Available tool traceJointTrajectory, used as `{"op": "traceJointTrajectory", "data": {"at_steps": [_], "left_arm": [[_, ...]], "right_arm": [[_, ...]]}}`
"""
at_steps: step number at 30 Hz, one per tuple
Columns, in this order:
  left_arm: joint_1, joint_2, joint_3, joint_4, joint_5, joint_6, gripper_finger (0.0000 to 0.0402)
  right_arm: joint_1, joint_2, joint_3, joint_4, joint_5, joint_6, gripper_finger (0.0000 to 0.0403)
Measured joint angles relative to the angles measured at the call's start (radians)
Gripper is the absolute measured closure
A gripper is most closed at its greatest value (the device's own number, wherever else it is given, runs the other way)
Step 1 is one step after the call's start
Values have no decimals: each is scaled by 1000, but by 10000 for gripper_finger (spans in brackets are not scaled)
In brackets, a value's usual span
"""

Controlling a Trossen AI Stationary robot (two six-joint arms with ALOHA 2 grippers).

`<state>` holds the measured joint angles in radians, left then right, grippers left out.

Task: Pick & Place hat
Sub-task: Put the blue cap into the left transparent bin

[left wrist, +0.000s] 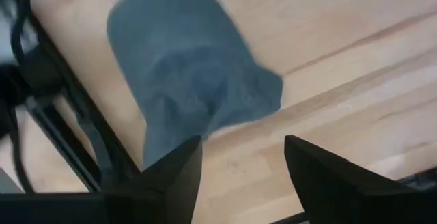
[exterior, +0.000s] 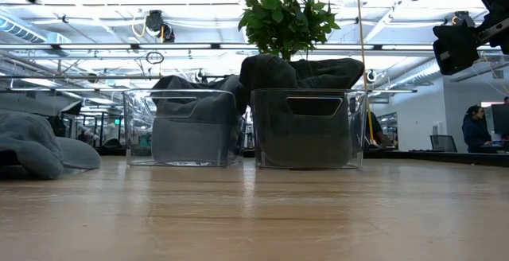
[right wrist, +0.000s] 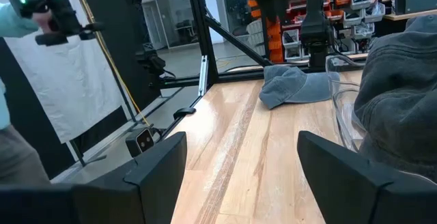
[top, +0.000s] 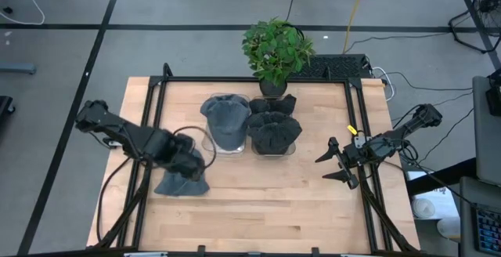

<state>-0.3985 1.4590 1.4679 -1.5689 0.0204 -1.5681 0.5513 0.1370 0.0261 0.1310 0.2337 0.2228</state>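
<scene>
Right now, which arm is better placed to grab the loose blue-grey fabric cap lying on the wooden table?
Left. The left gripper hangs right above the blue-grey fabric cap, fingers apart. The right gripper waits open near the table's right edge, past the two clear plastic bins, so it would probably need a long reach.

A soft blue-grey fabric cap [right wrist: 295, 85] is lying flat on the pale wooden table [right wrist: 239, 149] (dark upright arm [right wrist: 314, 19] standing just behind it).
</scene>
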Motion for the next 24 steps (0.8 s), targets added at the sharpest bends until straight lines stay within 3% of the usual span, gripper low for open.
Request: {"op": "traceJointTrajectory", "data": {"at_steps": [11, 17, 19, 24], "left_arm": [[-168, -1, -73, -1, 51, -625, 156], [-207, -1, -97, 41, 108, -775, 156], [-213, -1, -103, 96, 60, -799, 156], [-259, -1, -104, 228, -171, -896, 156]], "right_arm": [[0, 0, 0, 0, 0, 0, 135], [0, 0, 0, 0, 0, 0, 135], [0, 0, 0, 0, 0, 0, 135], [0, 0, 0, 0, 0, 0, 135]]}}
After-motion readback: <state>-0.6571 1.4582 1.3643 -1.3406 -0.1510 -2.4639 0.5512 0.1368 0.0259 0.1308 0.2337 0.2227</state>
